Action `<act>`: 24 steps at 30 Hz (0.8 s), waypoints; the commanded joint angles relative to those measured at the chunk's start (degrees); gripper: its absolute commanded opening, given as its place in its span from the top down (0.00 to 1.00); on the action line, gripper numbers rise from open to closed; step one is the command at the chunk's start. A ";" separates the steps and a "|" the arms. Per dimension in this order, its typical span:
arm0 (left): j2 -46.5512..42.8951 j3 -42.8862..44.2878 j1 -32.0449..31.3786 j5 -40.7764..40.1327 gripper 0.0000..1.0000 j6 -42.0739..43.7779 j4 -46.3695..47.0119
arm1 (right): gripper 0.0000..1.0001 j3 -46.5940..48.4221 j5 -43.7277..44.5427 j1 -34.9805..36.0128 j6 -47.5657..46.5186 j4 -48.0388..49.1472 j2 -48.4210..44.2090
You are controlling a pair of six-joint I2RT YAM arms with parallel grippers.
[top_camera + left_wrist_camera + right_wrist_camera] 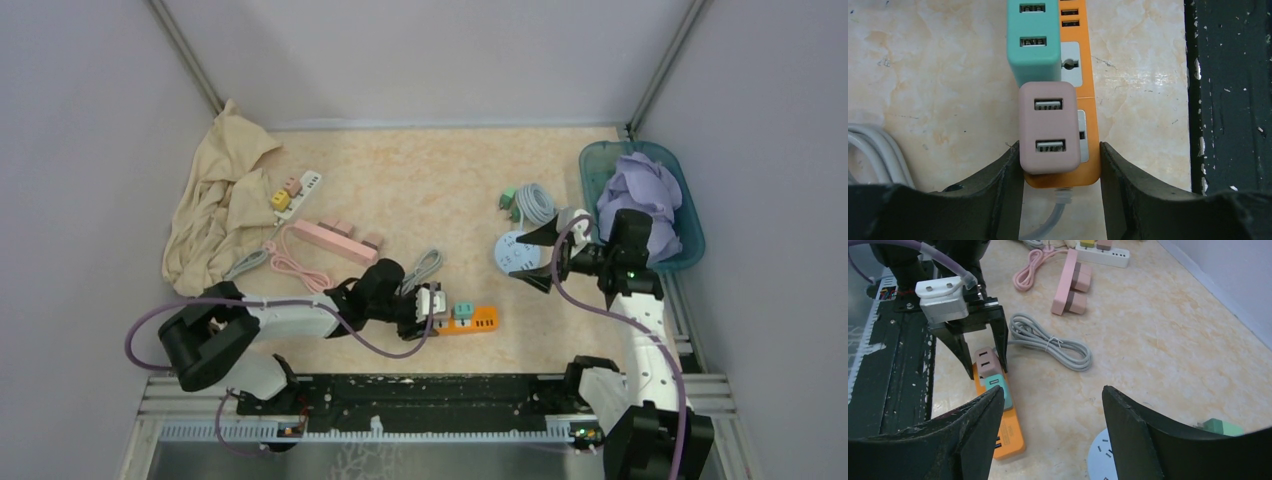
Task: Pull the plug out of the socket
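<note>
Presently my left gripper straddles the pink plug, which sits at the near end of the orange power strip on the table. The strip's long axis runs straight away from the fingers. The jaws are partly open: one finger touches the plug's side and the other the strip's edge, so both are gripped. My right gripper, spread wide, hangs well apart, so the left arm is nearer.

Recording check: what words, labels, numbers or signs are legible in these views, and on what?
None can be read.
Orange power strip: dark print on its top face, too blurred to read.
Round white socket: small dark marks on its face, too small to read.
</note>
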 commanded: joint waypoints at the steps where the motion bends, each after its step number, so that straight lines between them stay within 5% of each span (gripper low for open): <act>1: 3.39 -0.24 -0.63 -0.08 0.87 -1.91 7.36 | 0.28 -0.62 -5.76 -0.36 -13.81 -7.05 0.05; 11: 4.47 -2.09 -2.84 -9.68 0.32 -7.63 14.55 | 0.28 -2.09 -1.81 3.79 -14.47 -6.05 2.29; 14: 0.48 -5.52 -3.04 -11.77 0.03 -9.90 20.62 | 0.28 -2.50 -0.23 4.28 -15.38 -6.07 2.71; 24: -19.04 -8.51 -3.04 -10.12 0.00 -14.64 14.47 | 0.28 -2.59 0.72 7.06 -16.36 -6.51 3.02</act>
